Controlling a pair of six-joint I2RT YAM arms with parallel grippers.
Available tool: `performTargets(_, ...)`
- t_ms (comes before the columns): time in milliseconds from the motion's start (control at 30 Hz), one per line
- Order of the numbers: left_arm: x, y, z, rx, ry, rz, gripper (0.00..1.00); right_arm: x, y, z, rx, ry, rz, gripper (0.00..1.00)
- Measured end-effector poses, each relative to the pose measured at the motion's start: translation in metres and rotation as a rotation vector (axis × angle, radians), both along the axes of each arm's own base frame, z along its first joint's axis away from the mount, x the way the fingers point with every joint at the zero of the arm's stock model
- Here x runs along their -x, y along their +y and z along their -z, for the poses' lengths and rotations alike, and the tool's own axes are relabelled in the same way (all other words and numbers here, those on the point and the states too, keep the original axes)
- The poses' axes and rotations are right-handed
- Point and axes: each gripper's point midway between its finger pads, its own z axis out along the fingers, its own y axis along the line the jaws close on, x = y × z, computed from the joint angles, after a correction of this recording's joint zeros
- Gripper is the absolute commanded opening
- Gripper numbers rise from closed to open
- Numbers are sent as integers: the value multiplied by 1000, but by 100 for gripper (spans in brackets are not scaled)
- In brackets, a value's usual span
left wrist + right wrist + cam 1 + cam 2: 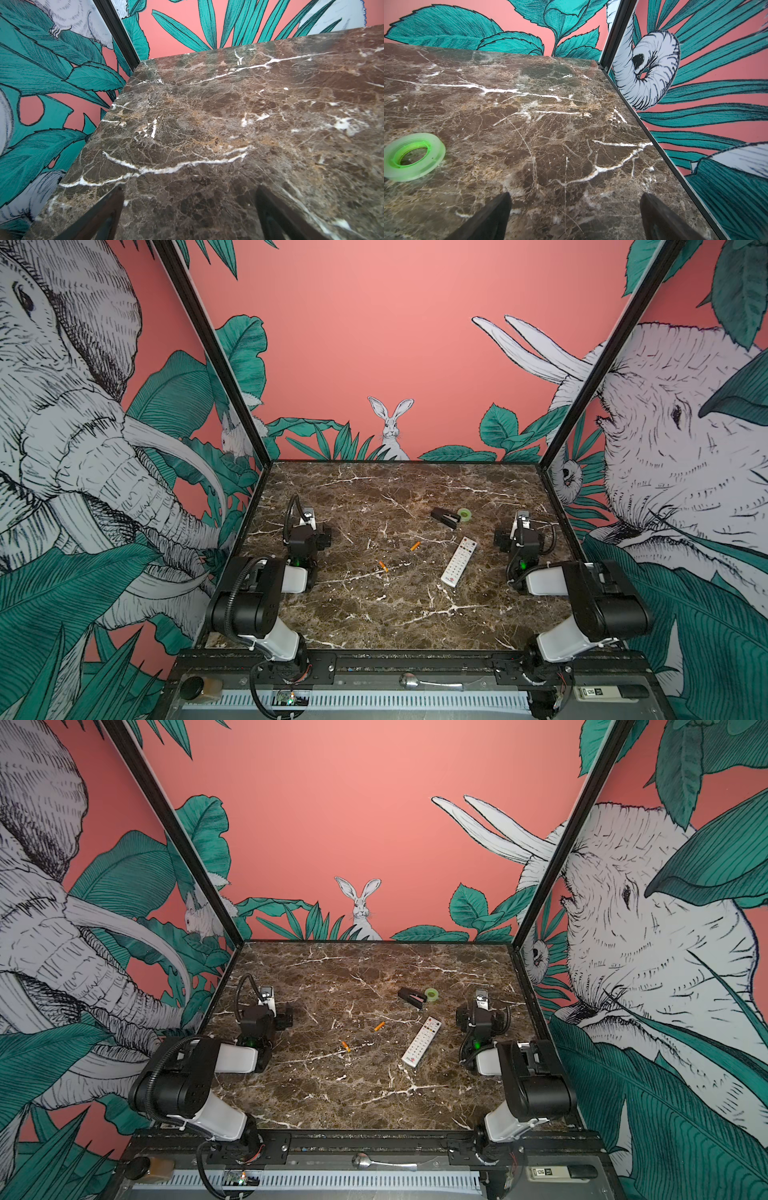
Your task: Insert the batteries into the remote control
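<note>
The white remote control [459, 561] [422, 1041] lies buttons up on the marble table, right of centre, with its red logo at the near end. Two orange batteries lie loose to its left: one [414, 546] [379, 1026] farther back, the other [382, 566] [345, 1046] nearer the middle. My left gripper [307, 516] [190, 189] rests at the left side, open, with only bare marble between its fingers. At the right side my right gripper [523, 518] [575, 195] is also open and holds nothing. Both are well apart from the remote and the batteries.
A black stapler-like object [444, 517] and a green tape roll [464, 514] [414, 156] sit behind the remote. Black frame posts and patterned walls border the table [374, 614] on three sides. A spoon [411, 681] lies on the front rail.
</note>
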Motion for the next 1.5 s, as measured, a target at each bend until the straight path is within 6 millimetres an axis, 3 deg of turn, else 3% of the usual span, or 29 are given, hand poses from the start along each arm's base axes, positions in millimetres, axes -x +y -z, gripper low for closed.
performTargets(200,0,0,0,0,0,0,100,2,-1,0,0,-7,3,99)
performTargets(333,2,0,-7,1,34,2,100,16,0,-7,4,-27,3,99)
performTargets(400,2,0,-25,10,25,-1,100,23,1,-21,12,-50,5,99)
performTargets(533,10,-6,-78,68,-52,24,100,25,6,-67,1,-148,11,99)
performTargets(667,21,-22,-109,148,-49,70,100,32,6,-99,-66,-164,52,99)
performTargets(800,28,-56,-127,224,29,150,100,42,4,-125,-161,-106,104,99)
performTargets(867,32,-73,-131,251,100,194,100,48,8,-128,-200,-67,91,99)
performTargets(1000,41,-114,-130,267,249,291,100,64,24,-102,-266,101,36,99)
performTargets(1133,69,-164,-110,241,394,411,100,87,40,-73,-338,261,-21,99)
performTargets(1300,106,-221,-83,222,543,533,100,111,56,-76,-430,295,-85,99)
performTargets(1500,130,-291,-49,218,681,623,99,124,63,-67,-462,349,-114,99)
